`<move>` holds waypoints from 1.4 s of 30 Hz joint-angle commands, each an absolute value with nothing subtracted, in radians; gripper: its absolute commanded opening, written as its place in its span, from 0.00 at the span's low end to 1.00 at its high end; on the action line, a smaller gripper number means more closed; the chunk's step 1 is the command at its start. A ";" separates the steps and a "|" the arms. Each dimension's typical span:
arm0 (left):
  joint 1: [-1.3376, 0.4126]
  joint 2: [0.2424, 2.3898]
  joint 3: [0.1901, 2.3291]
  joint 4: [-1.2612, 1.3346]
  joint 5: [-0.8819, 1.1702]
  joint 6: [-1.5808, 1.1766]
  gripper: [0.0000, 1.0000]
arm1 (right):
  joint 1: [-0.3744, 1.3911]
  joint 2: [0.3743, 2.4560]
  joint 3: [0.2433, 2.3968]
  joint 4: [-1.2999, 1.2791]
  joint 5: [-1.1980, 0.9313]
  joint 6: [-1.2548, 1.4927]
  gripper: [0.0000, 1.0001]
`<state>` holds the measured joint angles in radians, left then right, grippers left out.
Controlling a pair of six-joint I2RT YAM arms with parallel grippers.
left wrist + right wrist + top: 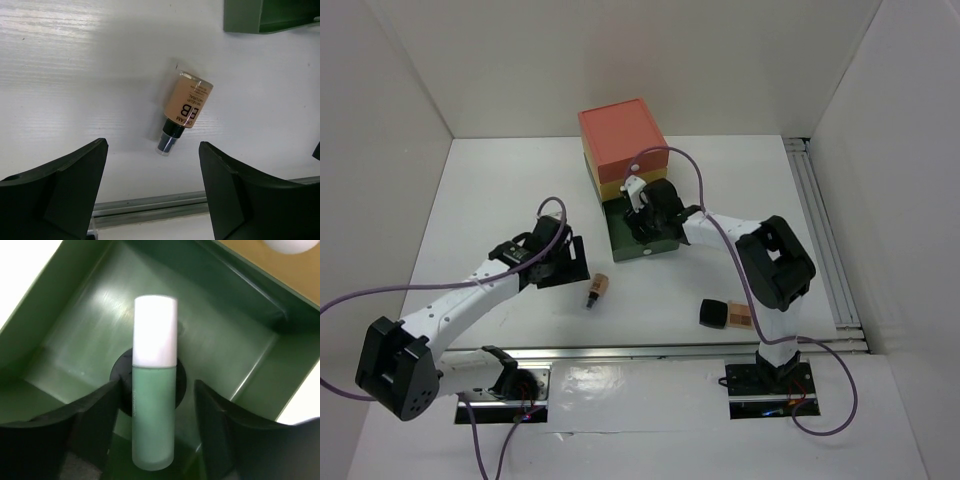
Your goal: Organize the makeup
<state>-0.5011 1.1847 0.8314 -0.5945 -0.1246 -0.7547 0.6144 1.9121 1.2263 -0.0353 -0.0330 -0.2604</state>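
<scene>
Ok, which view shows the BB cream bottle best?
Left wrist: the bottle lies mid-frame, large, its BB label readable. Top external shows it small, with no label legible; right wrist doesn't show it.

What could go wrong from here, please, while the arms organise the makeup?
1. The BB cream bottle lies on its side, skewed to the open left gripper; closing on it may roll it or push it away.
2. The green tube seems to sit loose between the fingers of the open right gripper inside the drawer; pulling out could snag the tube or a drawer wall.
</scene>
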 commanded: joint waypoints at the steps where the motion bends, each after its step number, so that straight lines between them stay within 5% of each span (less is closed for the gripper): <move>1: -0.505 1.189 0.848 -0.554 -0.086 -0.724 0.87 | 0.609 1.873 1.267 -0.014 -0.015 -0.264 0.71; 10: -0.601 1.290 0.862 -0.465 -0.037 -0.663 0.88 | 0.609 1.600 1.178 0.009 0.135 -0.123 1.00; 19: -0.667 1.491 0.900 -0.453 -0.136 -0.663 0.89 | 0.600 1.300 0.994 -0.060 0.146 -0.017 1.00; 29: -0.676 1.644 0.948 -0.431 -0.261 -0.706 0.76 | 0.600 1.126 0.885 -0.143 0.100 0.040 1.00; 30: -0.676 1.660 0.948 -0.431 -0.261 -0.706 0.72 | 0.600 1.126 0.885 -0.143 0.100 0.040 1.00; 34: -0.676 1.693 1.008 -0.431 -0.249 -0.684 0.20 | 0.600 1.103 0.876 -0.167 0.133 0.049 1.00; 37: -0.695 1.704 1.054 -0.443 -0.236 -0.675 0.03 | 0.600 1.103 0.865 -0.167 0.185 0.058 1.00; 42: -0.742 1.634 1.115 -0.541 -0.271 -0.675 0.03 | 0.600 1.065 0.828 -0.155 0.238 0.078 1.00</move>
<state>-0.7124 1.6981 1.0534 -0.4782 -0.2428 -0.6834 0.6056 1.1114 0.8513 -0.1631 0.1761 0.0574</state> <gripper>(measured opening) 0.552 0.999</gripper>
